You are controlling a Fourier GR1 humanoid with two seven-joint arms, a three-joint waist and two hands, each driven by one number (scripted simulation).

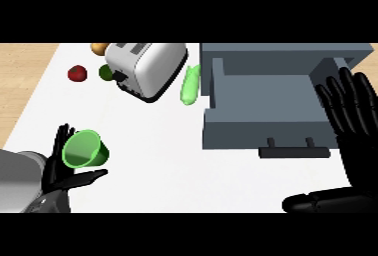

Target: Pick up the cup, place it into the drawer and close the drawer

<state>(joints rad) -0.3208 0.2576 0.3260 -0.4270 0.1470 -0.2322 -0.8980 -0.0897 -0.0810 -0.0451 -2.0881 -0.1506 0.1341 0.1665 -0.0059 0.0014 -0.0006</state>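
Observation:
The bright green cup [87,148] is at the lower left of the white counter, tipped with its mouth facing up toward me. My left hand [55,172] is right beside it: straight fingers rise along the cup's left side and the thumb stretches out just below it, so the hand is open against the cup. The grey drawer [258,127] stands pulled open at the right, its inside bare and its handle [295,151] facing me. My right hand [360,150] is open at the far right with fingers up, overlapping the drawer's right wall.
A silver toaster [144,67] stands at the back of the counter, with a light green cucumber [190,85] between it and the drawer. A red apple [77,73], a green fruit [105,73] and an orange item [99,48] lie left of the toaster.

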